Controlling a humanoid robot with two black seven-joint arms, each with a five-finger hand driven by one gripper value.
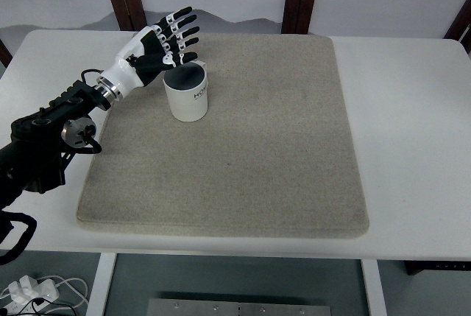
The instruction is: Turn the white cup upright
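The cup (187, 93) stands upright on the mat (250, 154), toward its far left corner. The left hand (163, 43) hangs just behind and left of it. The mat lies on the table (412, 110).

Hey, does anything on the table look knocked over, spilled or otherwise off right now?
Nothing stands out. The white cup stands upright on the beige mat, mouth up, nothing spilled. The left hand is open just beside it, fingers spread.

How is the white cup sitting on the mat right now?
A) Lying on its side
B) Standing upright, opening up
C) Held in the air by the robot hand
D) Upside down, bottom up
B: the white cup stands on the mat with its dark inside showing; the left robot hand is open just behind it.
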